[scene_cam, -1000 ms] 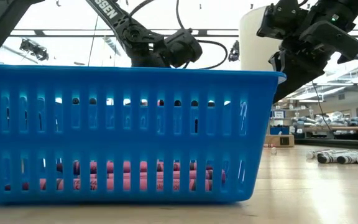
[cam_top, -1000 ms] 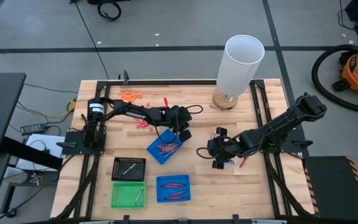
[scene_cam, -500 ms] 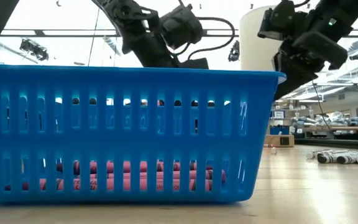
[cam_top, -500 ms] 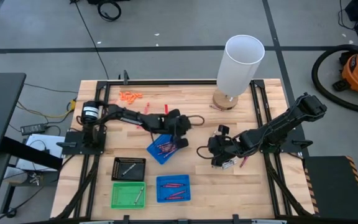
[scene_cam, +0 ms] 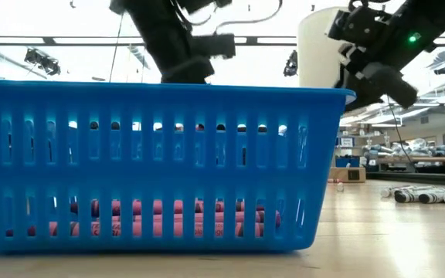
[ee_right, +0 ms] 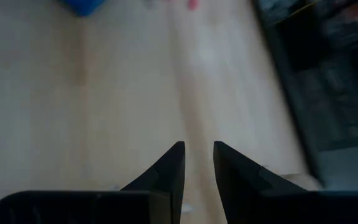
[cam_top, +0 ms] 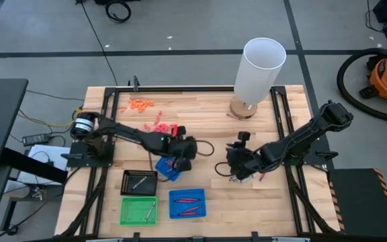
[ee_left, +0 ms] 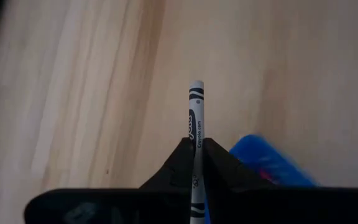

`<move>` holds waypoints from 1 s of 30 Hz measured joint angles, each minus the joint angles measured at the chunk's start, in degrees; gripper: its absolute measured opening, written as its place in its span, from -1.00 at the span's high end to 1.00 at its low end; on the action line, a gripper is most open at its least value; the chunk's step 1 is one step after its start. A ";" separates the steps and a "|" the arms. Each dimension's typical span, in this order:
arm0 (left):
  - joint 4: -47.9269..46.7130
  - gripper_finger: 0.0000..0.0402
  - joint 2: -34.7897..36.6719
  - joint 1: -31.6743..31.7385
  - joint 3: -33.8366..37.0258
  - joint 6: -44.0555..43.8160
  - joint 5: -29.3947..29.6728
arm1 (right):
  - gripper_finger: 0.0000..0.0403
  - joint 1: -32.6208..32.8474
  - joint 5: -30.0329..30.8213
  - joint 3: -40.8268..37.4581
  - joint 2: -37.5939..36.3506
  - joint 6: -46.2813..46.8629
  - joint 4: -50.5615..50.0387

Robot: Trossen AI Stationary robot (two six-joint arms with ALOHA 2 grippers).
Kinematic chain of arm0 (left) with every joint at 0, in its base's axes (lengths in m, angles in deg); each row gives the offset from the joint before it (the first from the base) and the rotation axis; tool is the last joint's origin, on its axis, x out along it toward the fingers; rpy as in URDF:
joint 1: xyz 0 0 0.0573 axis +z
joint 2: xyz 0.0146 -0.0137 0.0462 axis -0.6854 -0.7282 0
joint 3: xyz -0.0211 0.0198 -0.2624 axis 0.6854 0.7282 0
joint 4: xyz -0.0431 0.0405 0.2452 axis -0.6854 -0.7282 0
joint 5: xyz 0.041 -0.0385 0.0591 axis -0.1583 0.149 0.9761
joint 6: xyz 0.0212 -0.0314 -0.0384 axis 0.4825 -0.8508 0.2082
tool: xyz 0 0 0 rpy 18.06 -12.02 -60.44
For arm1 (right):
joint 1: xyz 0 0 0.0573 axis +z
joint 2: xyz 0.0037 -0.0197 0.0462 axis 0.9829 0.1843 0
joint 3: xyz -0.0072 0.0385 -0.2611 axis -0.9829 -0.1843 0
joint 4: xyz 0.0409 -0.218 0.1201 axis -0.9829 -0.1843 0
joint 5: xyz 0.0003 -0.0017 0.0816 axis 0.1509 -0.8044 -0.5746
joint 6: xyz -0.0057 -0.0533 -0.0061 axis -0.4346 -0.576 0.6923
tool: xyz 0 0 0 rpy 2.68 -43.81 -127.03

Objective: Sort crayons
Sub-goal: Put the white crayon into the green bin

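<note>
Left wrist view: my left gripper (ee_left: 196,155) pinches grey-silver crayon (ee_left: 196,118) between closed fingers, crayon tip sticking out forward. High view: left gripper (cam_top: 180,156) above table centre, over tilted blue tray (cam_top: 167,168). Red crayons (cam_top: 187,200) lie in blue tray at 6 o'clock. My right gripper (ee_right: 197,163) slightly parted, holding nothing, at 3 o'clock from left.

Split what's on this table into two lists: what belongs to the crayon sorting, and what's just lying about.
Sorting job:
grey crayon in the left gripper
blue tray with red crayons
black tray
green tray
tilted blue tray

Lying about:
white cylinder
orange bits
pink bits
</note>
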 joint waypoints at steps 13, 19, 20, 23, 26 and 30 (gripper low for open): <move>-5.18 0.91 9.70 -10.40 0.92 -11.66 8.70 | 0.54 0.17 5.62 0.00 0.00 0.01 3.12; -8.35 0.91 11.27 -19.49 0.92 -24.39 5.94 | 0.54 0.18 3.37 0.00 -0.03 -1.45 4.58; -9.20 0.91 11.19 -21.24 0.92 -26.57 5.39 | 0.54 0.19 3.32 0.00 -0.03 -2.17 4.90; -9.50 0.91 11.19 -26.18 0.96 -34.34 3.89 | 0.54 0.16 2.31 0.00 -0.04 -3.92 6.31; -9.72 0.91 11.19 -30.73 0.98 -43.28 2.79 | 0.54 0.25 1.20 0.00 -0.04 -5.71 7.76; -10.27 0.91 11.19 -36.93 0.96 -54.51 2.73 | 0.54 0.25 -0.31 0.00 -0.02 -8.17 9.27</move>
